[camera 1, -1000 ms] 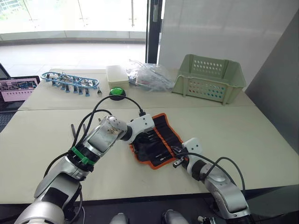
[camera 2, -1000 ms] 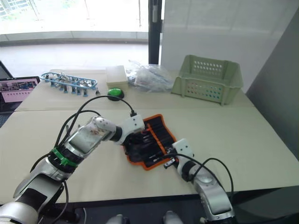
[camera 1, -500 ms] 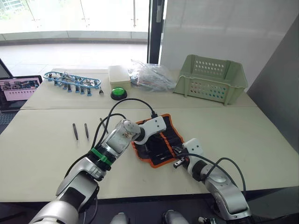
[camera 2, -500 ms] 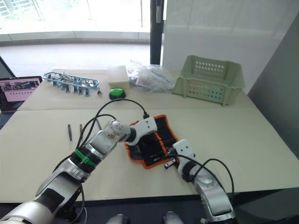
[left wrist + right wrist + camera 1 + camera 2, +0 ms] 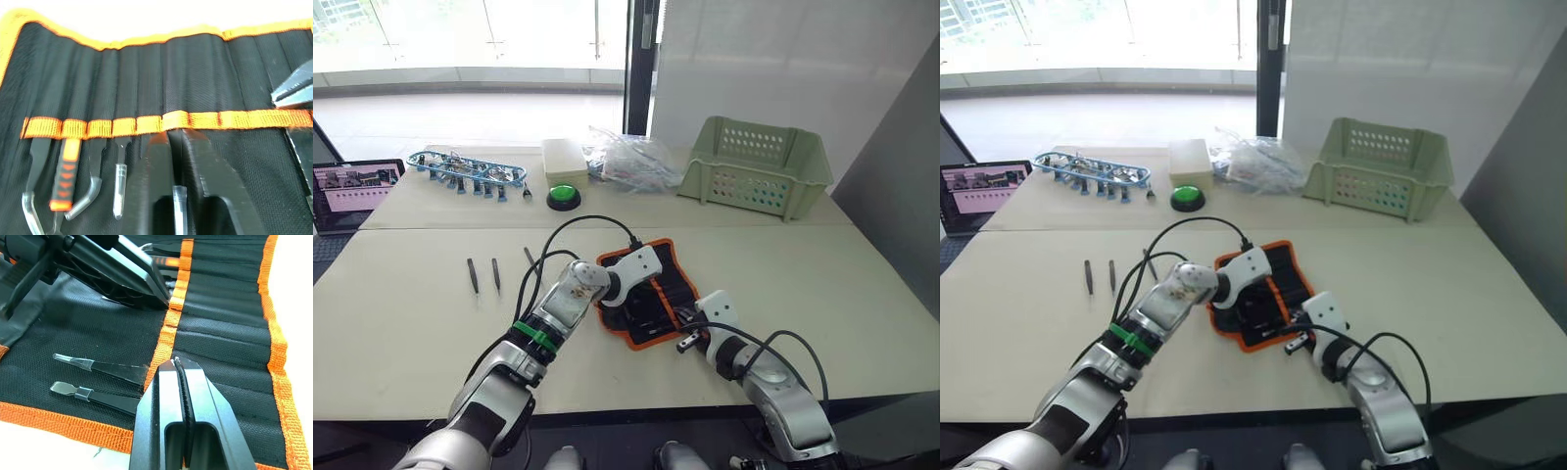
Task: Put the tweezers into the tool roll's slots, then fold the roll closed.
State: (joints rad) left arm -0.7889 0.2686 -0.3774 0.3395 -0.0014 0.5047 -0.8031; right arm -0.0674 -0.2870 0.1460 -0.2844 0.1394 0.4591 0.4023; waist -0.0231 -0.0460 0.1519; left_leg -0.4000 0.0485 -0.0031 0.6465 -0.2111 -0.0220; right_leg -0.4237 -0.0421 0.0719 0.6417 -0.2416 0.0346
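tool roll (image 5: 641,294) open at frame centre; left end effector (image 5: 173,156) slightly open at the slots (image 5: 146,122), right end effector (image 5: 178,377) clenched, empty. tip may snag the orange strip (image 5: 195,119) and bunch the fabric; three tweezers (image 5: 494,274) wait left on the counter (image 5: 401,323).

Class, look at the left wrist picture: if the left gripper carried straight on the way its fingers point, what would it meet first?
Probably the orange strip across the tool roll; the left gripper already sits just short of it, fingers slightly open. Depth is hard to judge.
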